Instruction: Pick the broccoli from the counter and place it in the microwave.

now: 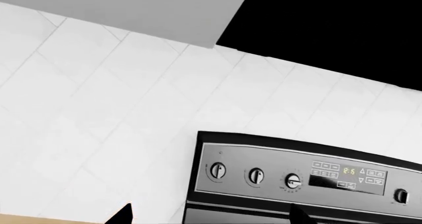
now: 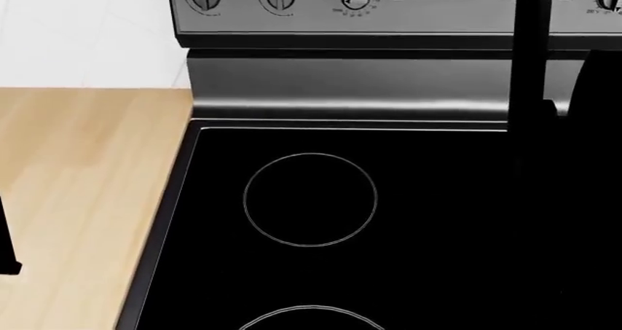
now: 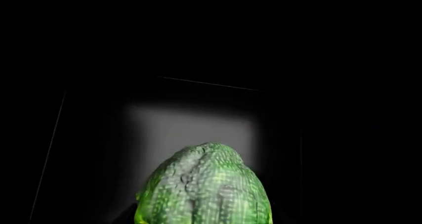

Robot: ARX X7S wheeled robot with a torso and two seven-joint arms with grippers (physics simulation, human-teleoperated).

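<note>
The broccoli, a dark green bumpy crown, fills the near part of the right wrist view, right at my right gripper's jaws. The fingers themselves are lost in the dark. It hangs inside a dark box-like cavity with a dimly lit grey back wall, the microwave's inside. In the head view my right arm shows, as a dark upright bar going out of the top. My left gripper is open and empty, its two black fingertips wide apart, facing the tiled wall. The beige counter lies at the left.
The black glass stovetop with ring outlines fills the head view, its steel control panel behind. The same panel shows in the left wrist view, under white wall tiles, a grey cabinet and a black block.
</note>
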